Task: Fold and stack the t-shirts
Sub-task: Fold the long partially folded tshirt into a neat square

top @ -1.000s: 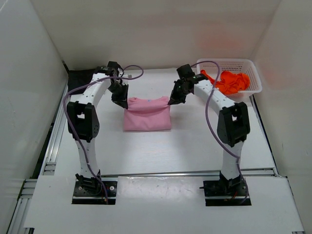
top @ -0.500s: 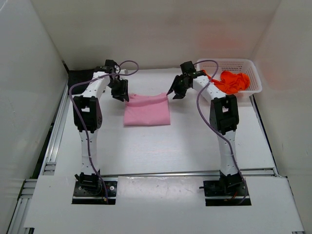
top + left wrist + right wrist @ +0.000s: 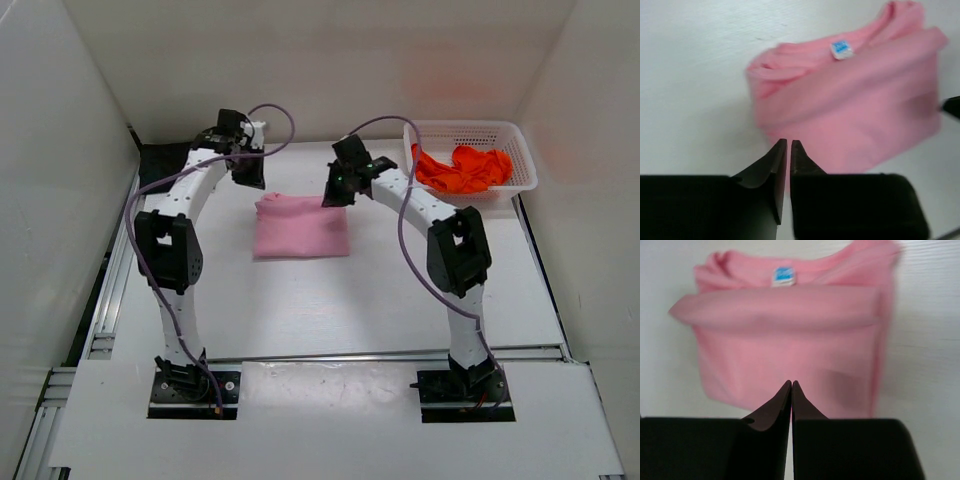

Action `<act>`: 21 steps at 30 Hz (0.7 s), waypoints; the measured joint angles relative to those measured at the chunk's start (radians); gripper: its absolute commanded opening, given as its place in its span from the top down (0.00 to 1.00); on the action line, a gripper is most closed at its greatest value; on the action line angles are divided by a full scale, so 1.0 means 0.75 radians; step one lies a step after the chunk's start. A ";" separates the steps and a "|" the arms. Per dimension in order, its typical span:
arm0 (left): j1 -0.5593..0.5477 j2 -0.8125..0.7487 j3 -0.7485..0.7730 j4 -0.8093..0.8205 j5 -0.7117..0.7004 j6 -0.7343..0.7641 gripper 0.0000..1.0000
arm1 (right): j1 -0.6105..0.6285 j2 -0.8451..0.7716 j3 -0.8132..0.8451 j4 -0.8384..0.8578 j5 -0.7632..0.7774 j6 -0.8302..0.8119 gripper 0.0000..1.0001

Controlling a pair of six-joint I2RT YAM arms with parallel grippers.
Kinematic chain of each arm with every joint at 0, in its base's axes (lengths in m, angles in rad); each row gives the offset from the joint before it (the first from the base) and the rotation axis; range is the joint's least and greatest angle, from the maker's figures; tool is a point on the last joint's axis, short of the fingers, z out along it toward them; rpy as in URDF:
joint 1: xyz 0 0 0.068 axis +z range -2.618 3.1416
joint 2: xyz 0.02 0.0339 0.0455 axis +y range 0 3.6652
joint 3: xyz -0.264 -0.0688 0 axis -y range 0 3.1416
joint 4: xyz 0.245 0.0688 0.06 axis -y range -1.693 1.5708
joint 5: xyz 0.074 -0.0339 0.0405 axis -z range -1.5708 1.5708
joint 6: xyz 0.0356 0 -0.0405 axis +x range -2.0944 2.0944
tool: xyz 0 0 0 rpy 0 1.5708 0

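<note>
The light pink t-shirt (image 3: 300, 228) lies folded into a flat rectangle at mid-table, its blue neck label (image 3: 841, 48) facing up at the far edge. My left gripper (image 3: 250, 176) hovers just beyond its far left corner, and my right gripper (image 3: 336, 190) hovers over its far right corner. In the wrist views the left gripper (image 3: 789, 142) and right gripper (image 3: 791, 383) are shut with nothing between the fingers, and the pink t-shirt (image 3: 790, 330) lies below them. The orange-red t-shirt (image 3: 465, 168) is crumpled in the basket. The black t-shirt (image 3: 160, 162) lies at the far left.
The white mesh basket (image 3: 520, 150) stands at the back right corner of the table. White walls enclose the table on three sides. Purple cables loop above both arms. The arm bases are bolted at the near edge.
Both grippers let go of the pink t-shirt's raised far edge, and it dropped flat. They opened, then shut empty. The right gripper has moved left over the shirt's corner.
</note>
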 measured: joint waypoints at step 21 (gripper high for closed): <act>-0.055 0.419 0.261 -0.027 -0.045 0.002 0.40 | -0.179 0.388 0.239 0.078 -0.024 0.319 1.00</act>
